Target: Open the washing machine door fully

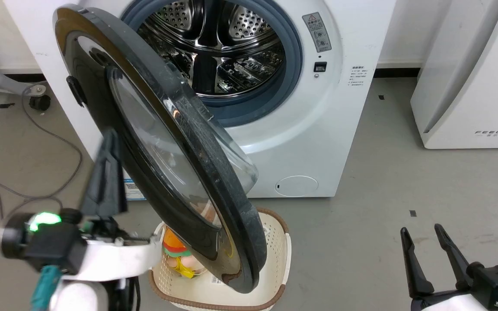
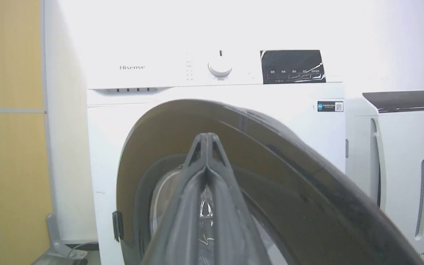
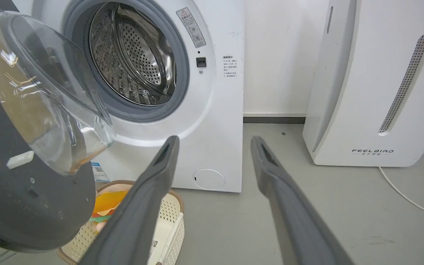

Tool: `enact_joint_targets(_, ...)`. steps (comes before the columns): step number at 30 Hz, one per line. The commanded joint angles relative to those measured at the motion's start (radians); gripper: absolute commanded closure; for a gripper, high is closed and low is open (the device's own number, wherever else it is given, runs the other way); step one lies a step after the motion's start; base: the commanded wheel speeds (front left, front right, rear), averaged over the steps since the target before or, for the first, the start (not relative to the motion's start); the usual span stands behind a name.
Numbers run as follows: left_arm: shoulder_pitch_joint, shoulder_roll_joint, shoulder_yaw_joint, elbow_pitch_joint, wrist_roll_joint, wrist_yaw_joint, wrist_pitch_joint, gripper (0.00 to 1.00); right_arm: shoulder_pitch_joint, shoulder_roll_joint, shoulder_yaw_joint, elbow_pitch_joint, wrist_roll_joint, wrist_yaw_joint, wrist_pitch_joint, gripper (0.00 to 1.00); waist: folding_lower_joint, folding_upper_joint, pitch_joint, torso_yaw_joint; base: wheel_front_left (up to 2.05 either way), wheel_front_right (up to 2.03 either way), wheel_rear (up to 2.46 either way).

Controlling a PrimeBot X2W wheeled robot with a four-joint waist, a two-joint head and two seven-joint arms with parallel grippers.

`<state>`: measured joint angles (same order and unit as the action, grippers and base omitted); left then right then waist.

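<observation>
**Door Handling: Half-Open Position**

The door [image 1: 154,129] is standing roughly half open, hanging on its hinge at the left side of the washer [image 1: 318,129] and leaving the drum [image 1: 214,39] exposed. Its free rim is overhanging a basket [image 1: 285,242] on the floor.

The left end effector [image 1: 107,142] is sitting beside the door's outer face with its fingers pressed together and gripping nothing; contact with the door cannot be confirmed. The right end effector [image 1: 420,229] is waiting low and well apart from the door, fingers spread and empty.

Handling assessment:
- The door is probably behaving as a rigid, fairly heavy panel, swinging only along its hinge arc.
- The glossy black ring is likely offering poor friction, so fingers may be sliding on it.
- The glass bowl [image 3: 50,92] is bulging inward; loading it is not advised.
- The matte inner face [image 3: 20,206] is looking like the better push surface.
- Working at the free rim, farthest from the hinge, is giving the most leverage.
</observation>
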<state>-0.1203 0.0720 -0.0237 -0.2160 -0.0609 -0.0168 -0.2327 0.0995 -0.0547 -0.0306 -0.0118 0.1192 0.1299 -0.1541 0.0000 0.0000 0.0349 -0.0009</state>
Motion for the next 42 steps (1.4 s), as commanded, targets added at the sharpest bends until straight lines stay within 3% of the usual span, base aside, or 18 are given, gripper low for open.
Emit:
enact_joint_targets(1,-0.02,0.004,0.001,-0.047,0.008,0.011,0.006,1.0,0.005,0.004,-0.001,0.003,0.006,0.001,-0.003,0.0,0.0,0.0,0.0,-0.001,0.0,0.0,0.0)
enact_joint_targets(8,-0.09,-0.002,-0.047,-0.283,0.006,0.014,0.015,1.0,0.004,0.004,-0.001,0.011,0.007,0.001,-0.011,0.0,0.0,0.0,0.0,0.001,0.0,0.0,0.0)
enact_joint_targets(17,-0.128,-0.015,-0.293,-0.377,-0.078,-0.044,0.111,1.0,0.003,0.004,0.001,0.024,0.013,0.001,-0.017,0.0,0.0,0.0,-0.006,0.0,0.0,0.0,0.0)
enact_joint_targets(26,-0.075,-0.013,-0.54,-0.302,-0.148,-0.085,0.226,1.0,0.005,0.004,-0.004,0.024,0.016,0.001,-0.019,0.0,0.0,0.0,0.005,0.014,0.0,0.0,0.0)
enact_joint_targets(31,-0.004,0.021,-0.65,-0.209,-0.202,-0.098,0.309,1.0,0.0,0.005,-0.003,0.025,0.014,0.001,-0.02,0.0,0.0,0.0,0.009,0.02,0.0,0.0,0.0)
enact_joint_targets(37,0.06,0.049,-0.681,-0.094,-0.245,-0.098,0.363,1.0,-0.002,0.005,0.0,0.024,0.011,0.001,-0.02,0.0,0.0,0.0,0.01,0.022,0.0,0.0,0.0)
enact_joint_targets(42,0.053,0.057,-0.657,0.021,-0.256,-0.091,0.345,1.0,-0.003,0.005,-0.001,0.024,0.014,0.001,-0.018,0.0,0.0,0.0,0.015,0.025,0.0,0.0,0.0)
